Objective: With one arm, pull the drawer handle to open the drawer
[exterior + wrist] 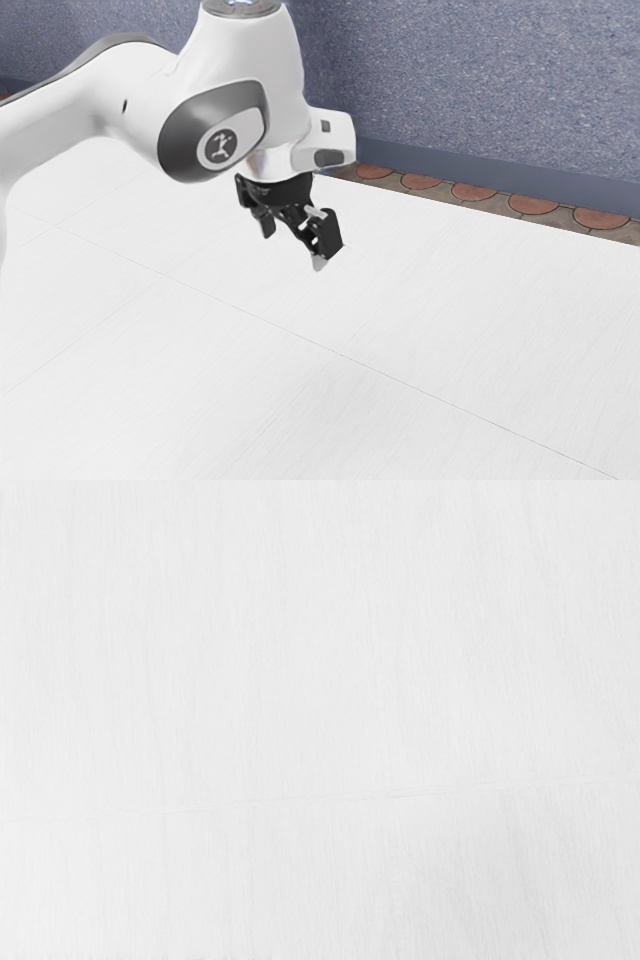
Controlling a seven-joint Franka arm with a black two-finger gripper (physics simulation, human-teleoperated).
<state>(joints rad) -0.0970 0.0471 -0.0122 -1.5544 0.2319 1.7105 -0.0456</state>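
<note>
White seamed table top (420, 390) lies just below the black two-finger pincer (293, 245), jaws wide and holding nothing, the drawer handle's place I cannot tell, so the smart play, I'd judge: find it first, then line up squarely before closing.

Arm (60, 110) — cut off at the exterior view's left edge

White table (420, 330) — faintly streaked; thin seams (300, 336) cross it.

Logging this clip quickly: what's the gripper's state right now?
Gripper: open, jaws apart, holding nothing, above the white table.
</note>
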